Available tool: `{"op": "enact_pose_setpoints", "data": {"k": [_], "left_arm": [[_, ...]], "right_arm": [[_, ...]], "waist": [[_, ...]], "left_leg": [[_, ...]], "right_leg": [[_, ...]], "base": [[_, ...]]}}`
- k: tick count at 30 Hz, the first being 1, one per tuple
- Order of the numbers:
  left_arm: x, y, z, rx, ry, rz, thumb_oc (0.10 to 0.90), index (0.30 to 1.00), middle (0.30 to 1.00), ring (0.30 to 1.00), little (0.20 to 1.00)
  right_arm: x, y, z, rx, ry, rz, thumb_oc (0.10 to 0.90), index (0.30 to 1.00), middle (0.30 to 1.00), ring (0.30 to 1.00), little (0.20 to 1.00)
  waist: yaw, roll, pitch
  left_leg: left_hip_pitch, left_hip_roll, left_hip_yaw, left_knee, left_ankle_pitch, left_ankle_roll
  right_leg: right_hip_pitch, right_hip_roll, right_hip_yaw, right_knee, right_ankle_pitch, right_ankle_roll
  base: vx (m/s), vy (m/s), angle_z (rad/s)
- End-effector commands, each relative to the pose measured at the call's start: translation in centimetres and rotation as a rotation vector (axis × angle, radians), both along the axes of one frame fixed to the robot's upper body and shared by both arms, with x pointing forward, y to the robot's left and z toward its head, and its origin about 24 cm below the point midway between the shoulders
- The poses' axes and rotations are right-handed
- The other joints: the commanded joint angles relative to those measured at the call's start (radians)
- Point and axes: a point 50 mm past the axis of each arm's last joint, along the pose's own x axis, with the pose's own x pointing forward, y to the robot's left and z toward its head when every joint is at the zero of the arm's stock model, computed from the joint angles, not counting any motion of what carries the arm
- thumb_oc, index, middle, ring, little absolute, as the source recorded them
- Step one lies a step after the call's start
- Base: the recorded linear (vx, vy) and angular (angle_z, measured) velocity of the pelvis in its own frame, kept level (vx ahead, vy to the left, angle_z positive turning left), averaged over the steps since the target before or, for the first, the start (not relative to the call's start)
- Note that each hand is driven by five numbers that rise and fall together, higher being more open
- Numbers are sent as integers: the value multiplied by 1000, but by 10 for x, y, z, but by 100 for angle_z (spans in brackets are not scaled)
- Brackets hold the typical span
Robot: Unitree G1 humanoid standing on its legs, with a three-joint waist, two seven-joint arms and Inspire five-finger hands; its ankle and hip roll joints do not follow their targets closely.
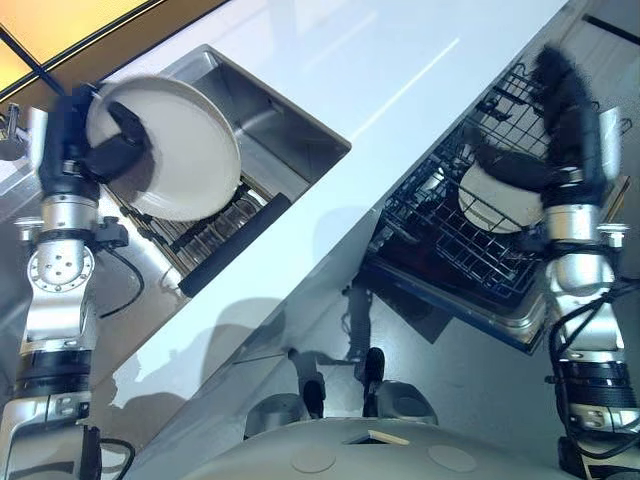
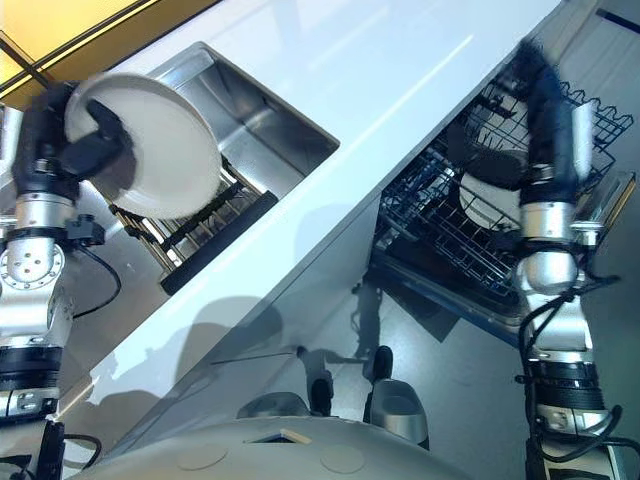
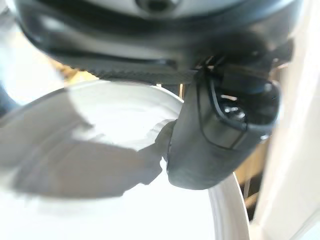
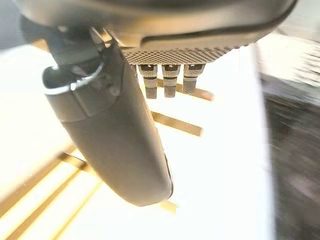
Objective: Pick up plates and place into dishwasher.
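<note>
A white plate (image 1: 185, 150) is held tilted, face up, over the sink at the left. My left hand (image 1: 75, 140) is shut on it, with the thumb (image 3: 220, 135) lying across the plate's face (image 3: 100, 200). A second white plate (image 1: 490, 205) stands in the wire dishwasher rack (image 1: 440, 230) at the right. My right hand (image 1: 570, 110) hangs above that rack with straight fingers and holds nothing. Its thumb (image 4: 120, 145) stands out beside it, just over the racked plate.
A steel sink (image 1: 270, 130) is set into the white counter (image 1: 400, 70), with a dark drying rack (image 1: 235, 240) inside it under the held plate. The counter runs between sink and dishwasher. The dishwasher's open door (image 1: 470, 310) juts out below the rack.
</note>
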Motion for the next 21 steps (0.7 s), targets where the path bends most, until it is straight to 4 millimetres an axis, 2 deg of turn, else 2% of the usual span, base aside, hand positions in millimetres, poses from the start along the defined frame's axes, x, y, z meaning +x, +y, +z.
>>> {"op": "enact_pose_setpoints", "data": {"k": [1, 3, 8, 14, 21], "left_arm": [[-38, -9, 71, 293, -494, 181, 100, 300, 300, 300, 200], [-41, -15, 76, 334, -554, 205, 100, 300, 300, 300, 200], [-43, -48, 88, 409, -758, 158, 100, 300, 300, 300, 200], [-22, -90, 89, 421, -812, 21, 100, 300, 300, 300, 200], [3, -139, 78, 433, -795, -110, 100, 300, 300, 300, 200]], "right_arm": [[-13, 14, 43, -33, -257, 136, 800, 900, 900, 900, 900], [-14, 18, 48, -16, -257, 201, 800, 900, 900, 900, 900], [-6, 54, 51, 31, -157, 570, 800, 900, 900, 900, 900], [8, 100, 56, 110, -113, 837, 800, 900, 900, 900, 900], [17, 141, 51, 212, -79, 993, 800, 900, 900, 900, 900]], "waist": [[12, -23, -170], [11, -28, -175], [11, -41, -193], [11, -48, -202], [0, -46, -207]], "left_leg": [[-119, -14, -13, 16, 20, -51], [-119, -14, -15, 17, 20, -53], [-116, -13, -24, 16, 19, -59], [-108, -14, -28, 11, 20, -59], [-99, -14, -18, 13, 17, -54]], "right_leg": [[41, 29, -12, 137, -251, 27], [41, 30, -12, 137, -252, 24], [43, 32, -14, 144, -255, 20], [51, 36, -17, 144, -254, 21], [55, 41, -9, 143, -248, 25]], "base": [[-9, -31, 8], [-5, -26, 7], [-8, -31, 7], [-5, -29, 8], [0, -9, 2]]}}
